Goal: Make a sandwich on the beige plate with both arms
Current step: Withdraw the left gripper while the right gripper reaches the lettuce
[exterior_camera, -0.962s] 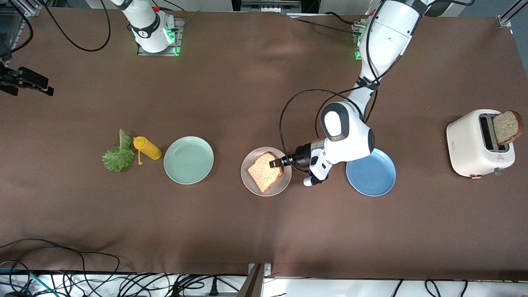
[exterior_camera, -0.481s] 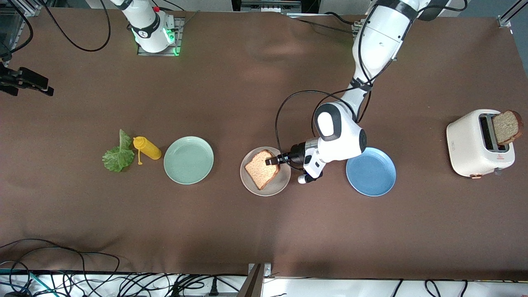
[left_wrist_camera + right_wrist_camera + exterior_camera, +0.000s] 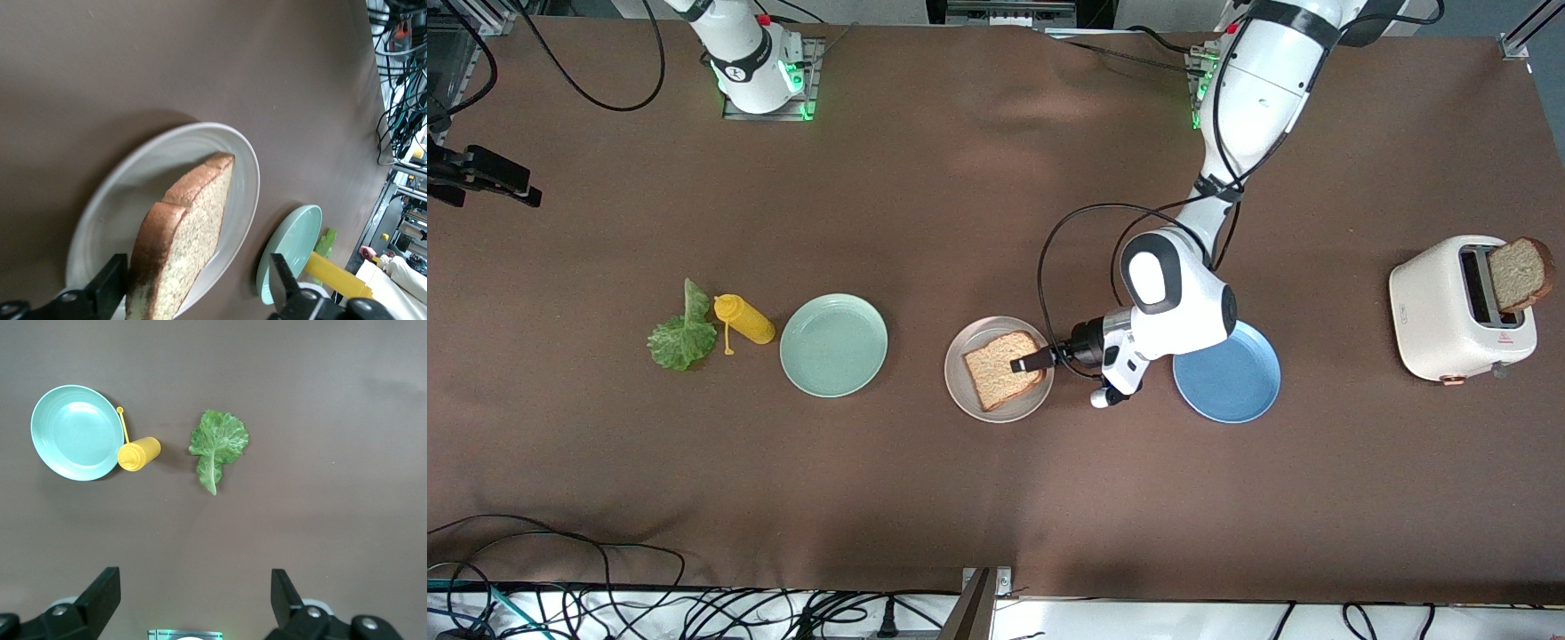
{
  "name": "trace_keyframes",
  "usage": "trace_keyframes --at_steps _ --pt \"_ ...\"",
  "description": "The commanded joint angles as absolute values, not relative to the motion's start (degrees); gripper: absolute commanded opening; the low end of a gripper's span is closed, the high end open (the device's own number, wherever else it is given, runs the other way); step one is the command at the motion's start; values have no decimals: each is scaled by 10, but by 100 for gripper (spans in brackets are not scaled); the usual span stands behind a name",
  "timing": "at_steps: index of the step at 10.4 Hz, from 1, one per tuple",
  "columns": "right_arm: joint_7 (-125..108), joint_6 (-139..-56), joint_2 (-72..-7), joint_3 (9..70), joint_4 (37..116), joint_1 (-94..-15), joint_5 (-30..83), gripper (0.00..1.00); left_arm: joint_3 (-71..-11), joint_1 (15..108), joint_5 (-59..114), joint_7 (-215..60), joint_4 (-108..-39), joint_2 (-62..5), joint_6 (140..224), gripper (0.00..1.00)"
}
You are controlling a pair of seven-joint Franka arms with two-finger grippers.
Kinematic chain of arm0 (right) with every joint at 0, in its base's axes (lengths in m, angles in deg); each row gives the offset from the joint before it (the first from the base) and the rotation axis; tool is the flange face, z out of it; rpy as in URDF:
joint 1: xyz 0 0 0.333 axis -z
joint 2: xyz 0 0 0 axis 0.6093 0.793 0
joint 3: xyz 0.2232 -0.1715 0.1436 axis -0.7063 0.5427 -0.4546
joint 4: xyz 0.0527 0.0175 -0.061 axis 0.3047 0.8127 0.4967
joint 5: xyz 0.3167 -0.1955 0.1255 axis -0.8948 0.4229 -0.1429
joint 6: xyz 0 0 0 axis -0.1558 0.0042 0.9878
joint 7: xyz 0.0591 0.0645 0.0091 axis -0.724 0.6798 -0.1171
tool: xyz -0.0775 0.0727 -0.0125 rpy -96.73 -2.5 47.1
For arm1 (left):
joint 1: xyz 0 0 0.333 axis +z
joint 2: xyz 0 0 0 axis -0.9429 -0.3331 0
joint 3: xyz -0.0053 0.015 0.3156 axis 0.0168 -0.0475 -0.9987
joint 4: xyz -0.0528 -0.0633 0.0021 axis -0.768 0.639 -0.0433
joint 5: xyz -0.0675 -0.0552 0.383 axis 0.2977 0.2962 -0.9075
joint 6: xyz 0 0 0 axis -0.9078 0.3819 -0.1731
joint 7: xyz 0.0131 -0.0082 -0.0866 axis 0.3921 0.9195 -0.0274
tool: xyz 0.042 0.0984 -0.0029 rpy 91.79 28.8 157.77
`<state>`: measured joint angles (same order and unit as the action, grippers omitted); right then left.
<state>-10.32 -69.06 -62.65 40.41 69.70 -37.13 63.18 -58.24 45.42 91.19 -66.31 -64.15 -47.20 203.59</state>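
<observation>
One brown bread slice (image 3: 1000, 369) lies flat on the beige plate (image 3: 960, 391). My left gripper (image 3: 1024, 363) is low over the slice's edge toward the left arm's end. In the left wrist view its jaws (image 3: 197, 287) are open, with the slice (image 3: 190, 227) between them and a wide gap on one side. A second bread slice (image 3: 1519, 274) stands in the toaster (image 3: 1440, 311). The lettuce leaf (image 3: 680, 338) lies on the table toward the right arm's end. My right gripper (image 3: 193, 600) is open and empty, high above the table, and waits; the lettuce (image 3: 217, 443) lies below it.
A yellow squeeze bottle (image 3: 745, 322) lies between the lettuce and the mint-green plate (image 3: 834, 345). A blue plate (image 3: 1232, 378) sits under the left arm's wrist, beside the beige plate. Cables run along the table's near edge.
The left gripper carried the tilted slice over the beige plate, then drew back a little. The slice now lies flat on the plate and the jaws have opened.
</observation>
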Motion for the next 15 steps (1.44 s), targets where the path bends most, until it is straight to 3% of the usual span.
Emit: trace_keyframes --at_steps 1,4,9,12,15 --pt "-106 -689 -623 406 689 -370 627 100 -580 479 871 -664 -647 -470 2021 100" --pt "-106 -690 -623 407 690 -370 624 100 -592 511 750 -690 -649 -450 1967 100" --pt "-98 -712 -544 418 687 -370 629 100 -594 630 475 -770 -627 -337 1736 100" --pt "-98 -788 -474 418 714 -369 631 100 -594 679 345 -764 -626 -267 1665 100" --pt "-98 -926 -473 419 829 -371 631 100 -593 683 232 -770 -628 -207 1627 100"
